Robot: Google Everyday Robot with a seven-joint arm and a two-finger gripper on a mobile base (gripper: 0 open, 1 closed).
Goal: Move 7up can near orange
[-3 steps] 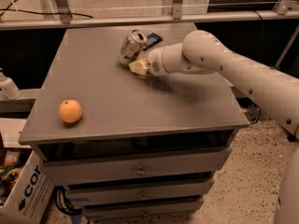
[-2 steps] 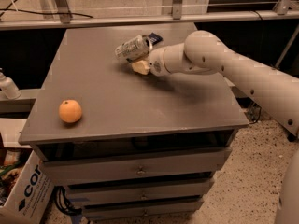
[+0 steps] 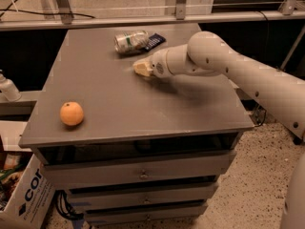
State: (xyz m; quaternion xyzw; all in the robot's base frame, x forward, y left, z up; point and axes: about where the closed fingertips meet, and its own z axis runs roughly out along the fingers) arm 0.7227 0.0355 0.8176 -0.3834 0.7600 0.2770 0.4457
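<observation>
A grey cabinet (image 3: pixel 114 87) with a flat top and three drawers is seen from above and in front. The 7up can (image 3: pixel 131 41) is laid on its side near the far edge of the top, with its length running left to right. A flat dark packet (image 3: pixel 155 41) is found just beside the can's right end, partly tucked behind it. The orange (image 3: pixel 71 113) is placed near the front left corner of the top, well apart from the can.

The white arm (image 3: pixel 248 75) is stretched in from the right across the top. The gripper (image 3: pixel 142 68) is held low over the surface, just in front of the can and slightly to its right, with a narrow strip of bare top seen between them. Nothing is gripped by it; whether it is open or closed cannot be told.

A cardboard box (image 3: pixel 26 194) is set on the floor at the lower left, and a white bottle (image 3: pixel 7 87) is seen at the left edge.
</observation>
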